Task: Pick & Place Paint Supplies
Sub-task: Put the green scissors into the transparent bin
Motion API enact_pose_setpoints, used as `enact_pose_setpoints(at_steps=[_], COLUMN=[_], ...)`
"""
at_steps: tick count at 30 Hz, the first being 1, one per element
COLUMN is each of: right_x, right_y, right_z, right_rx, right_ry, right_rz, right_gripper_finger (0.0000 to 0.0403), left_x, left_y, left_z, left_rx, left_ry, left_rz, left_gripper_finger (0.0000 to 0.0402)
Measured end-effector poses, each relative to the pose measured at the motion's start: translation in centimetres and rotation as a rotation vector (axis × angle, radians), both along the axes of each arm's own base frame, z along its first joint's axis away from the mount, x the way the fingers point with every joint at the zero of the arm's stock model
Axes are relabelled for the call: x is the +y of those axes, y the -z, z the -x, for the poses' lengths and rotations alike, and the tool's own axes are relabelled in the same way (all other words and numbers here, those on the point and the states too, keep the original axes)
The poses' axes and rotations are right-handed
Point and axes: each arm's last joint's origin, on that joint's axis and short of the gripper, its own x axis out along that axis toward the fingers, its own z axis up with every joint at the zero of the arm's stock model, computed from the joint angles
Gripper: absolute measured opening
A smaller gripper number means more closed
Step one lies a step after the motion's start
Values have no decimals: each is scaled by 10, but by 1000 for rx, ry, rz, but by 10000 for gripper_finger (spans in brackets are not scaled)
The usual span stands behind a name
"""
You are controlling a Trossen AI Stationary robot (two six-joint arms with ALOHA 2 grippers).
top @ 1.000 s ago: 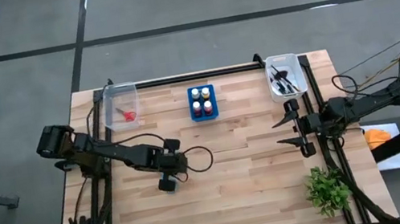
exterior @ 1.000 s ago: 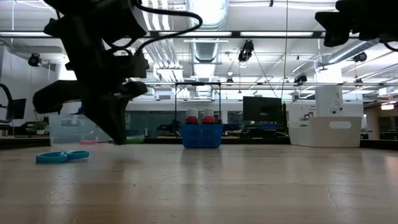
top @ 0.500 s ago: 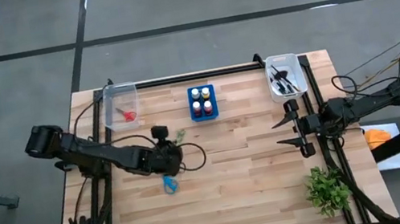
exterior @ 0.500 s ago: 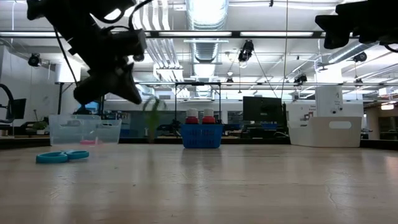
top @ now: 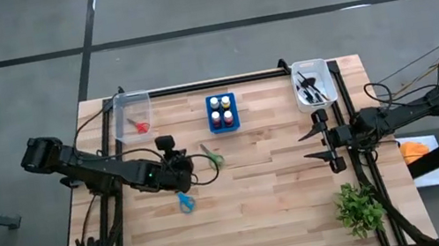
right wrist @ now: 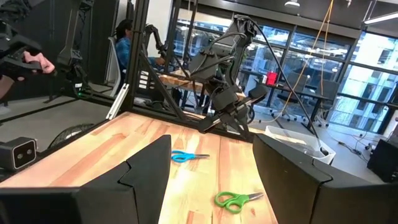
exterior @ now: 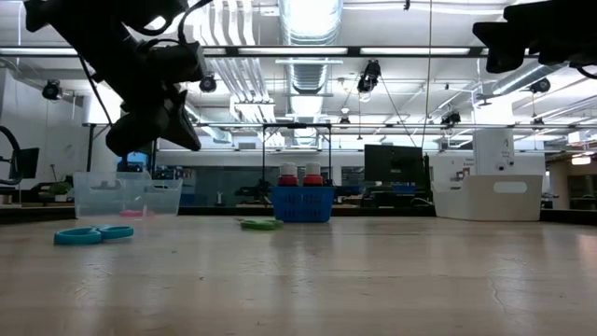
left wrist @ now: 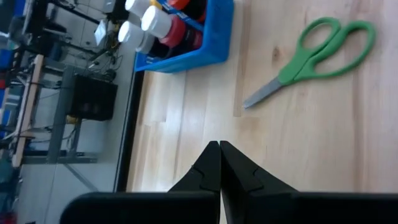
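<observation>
Left claw pinched tight, empty, above the desk. Just beyond its tip, green-handled scissors flat on the wood, near the blue bottle holder. Blue-handled scissors close beside. Right claw partly open, empty, waiting at the desk's right edge below the brush bin.

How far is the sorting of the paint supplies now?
Not done yet: red scissors lie in the left bin, dark brushes in the right bin. In hand: nothing; the left gripper is shut and empty, the right gripper waits open near the table's right edge. Left: green scissors and blue scissors lie loose on the table.
</observation>
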Motion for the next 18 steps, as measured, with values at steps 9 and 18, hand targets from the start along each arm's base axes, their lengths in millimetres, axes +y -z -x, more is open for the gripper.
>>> enact_pose_setpoints(at_steps=[9,18], right_x=[0,0], right_y=[0,0], right_z=[0,0], right_rx=[1,2], right_ry=[0,0], right_rz=[0,0], right_gripper_finger=[226,226], left_x=[-5,-13], left_y=[-1,3], left_z=[-7,-36], left_rx=[-15,-48], left_ry=[93,313], left_rz=[117,169], left_gripper_finger=[1,89])
